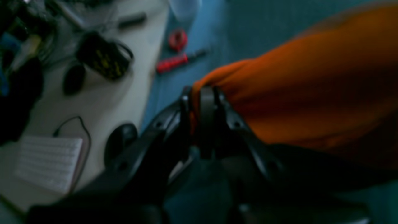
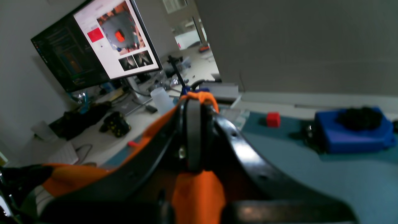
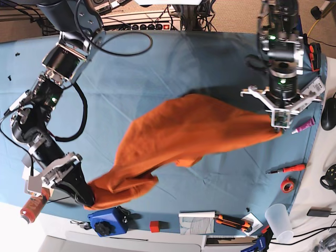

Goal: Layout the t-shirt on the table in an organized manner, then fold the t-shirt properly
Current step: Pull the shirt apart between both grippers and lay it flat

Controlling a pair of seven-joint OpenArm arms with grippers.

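While we look through the left wrist view, the left gripper (image 1: pixel 203 99) is closed on a bunched edge of the bright orange cotton t-shirt (image 1: pixel 311 87), above the table with the blue-teal cloth (image 1: pixel 236 28). This picture is dark and blurred, so we cannot say which part of the garment is pinched. A red screwdriver (image 1: pixel 177 60) lies near the cloth's edge.

From the right wrist view, the right gripper (image 2: pixel 196 105) is also clamped on orange fabric (image 2: pixel 199 193), which bulges over the tips. Its own body hides most of the shirt here.

Seen from the base view, the t-shirt (image 3: pixel 189 136) hangs stretched between the right gripper (image 3: pixel 86 198) and the left gripper (image 3: pixel 278 126), sagging toward the table (image 3: pixel 157 68). We judge that both arms should pull apart evenly and lower together, so the cloth lands flat. Collar and sleeves we cannot make out, and whether the belly touches the table is unclear.
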